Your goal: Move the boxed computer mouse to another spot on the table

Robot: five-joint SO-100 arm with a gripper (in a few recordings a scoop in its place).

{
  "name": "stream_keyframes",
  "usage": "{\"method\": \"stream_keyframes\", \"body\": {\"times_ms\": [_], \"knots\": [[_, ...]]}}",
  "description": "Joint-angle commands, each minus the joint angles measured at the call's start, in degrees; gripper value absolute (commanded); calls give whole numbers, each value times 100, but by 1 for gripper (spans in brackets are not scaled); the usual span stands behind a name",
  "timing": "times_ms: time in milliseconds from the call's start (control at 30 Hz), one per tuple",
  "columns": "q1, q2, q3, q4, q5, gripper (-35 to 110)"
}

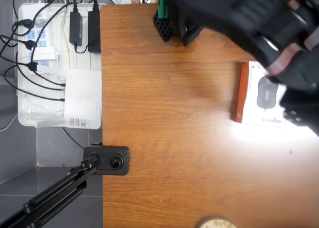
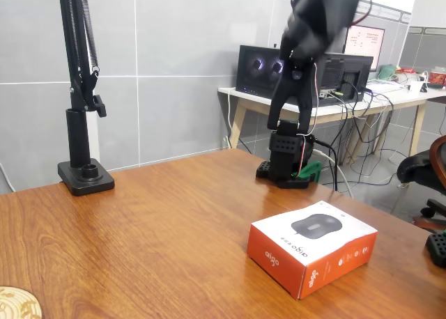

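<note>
table (image 2: 139, 221): reddish-brown wood grain, glossy, runs under the arm and all else; bright light patch on it in the overhead view, just below the box
arm (image 2: 300, 82): black, raised high over the table from its base (image 2: 286, 167) at the far edge in the fixed view; blurred in the overhead view, crossing the upper right
gripper (image 1: 299, 101): dark blurred mass at the right edge of the overhead view, over the right part of the box; cannot tell how far the jaws are apart, cannot tell whether it holds or touches anything; in the fixed view the arm's top end runs out of the picture
white tray (image 1: 27, 108): well away from the gripper, off the table's left edge in the overhead view; holds power strips, black adapters, cables
plain white box (image 1: 82, 96): in that tray, lower right part, labelled strip on its bottom edge
boxed computer mouse (image 2: 312, 246): lying flat on the table, below the raised arm and in front of its base in the fixed view; white top with grey mouse picture, orange-red side; in the overhead view its right part is hidden under the gripper, orange side facing away from it to the left
lamp stand (image 2: 80, 89): black spring arm on a square foot, far left of the arm in the fixed view
round woven disc (image 2: 17, 304): at the table's near corner, farthest from the gripper, partly cut off
</note>
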Motion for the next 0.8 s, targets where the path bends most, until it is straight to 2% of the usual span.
{"method": "stream_keyframes", "body": {"times_ms": [0,67,167,200,333,433,700,767], "knots": [[-97,-299,-9,255,-105,15],[-193,-281,536,237,-281,27],[-316,-211,1441,-237,-694,62],[-352,-255,1626,-290,-835,68],[-536,-519,2118,-272,-1327,71],[-677,-668,2435,-677,-1951,78],[-905,-949,2575,-1828,-2171,102],[-905,-958,2549,-1837,-2118,102]]}}
